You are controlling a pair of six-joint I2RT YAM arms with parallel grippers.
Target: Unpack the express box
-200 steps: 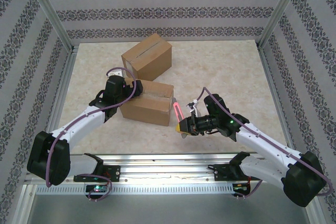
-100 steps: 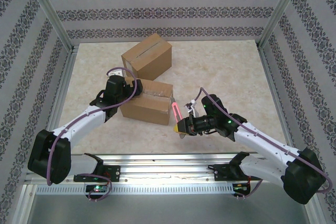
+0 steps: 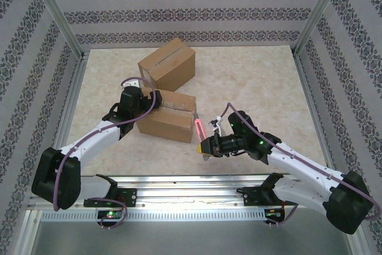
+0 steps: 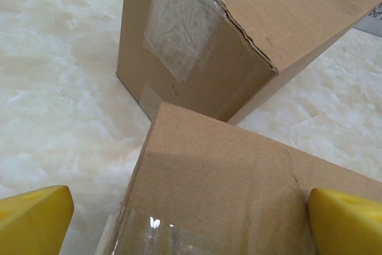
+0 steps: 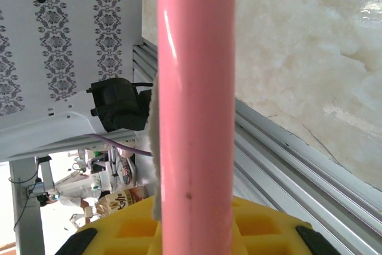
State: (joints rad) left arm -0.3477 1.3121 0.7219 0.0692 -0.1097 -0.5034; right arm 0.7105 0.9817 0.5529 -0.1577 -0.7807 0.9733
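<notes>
The express box (image 3: 167,119), brown cardboard with clear tape along its top, lies in the middle of the table. My left gripper (image 3: 150,102) hangs open over its left end. In the left wrist view the box top (image 4: 227,183) lies between the two yellow fingertips (image 4: 33,219) of the left gripper (image 4: 191,228), and a gap shows beside the left one. My right gripper (image 3: 206,144) is shut on a pink stick-like tool (image 3: 199,128), just off the box's right end. In the right wrist view the pink tool (image 5: 196,100) runs straight up from the right gripper (image 5: 196,222).
A second cardboard box (image 3: 168,64) stands behind the first and nearly touches its back corner; it sits close ahead as the second box (image 4: 239,40) in the left wrist view. Metal rails (image 3: 191,186) run along the near edge. Patterned walls enclose the table.
My right gripper has shifted slightly left and toward the near edge with the pink tool in it. The left arm and both boxes have stayed put.
</notes>
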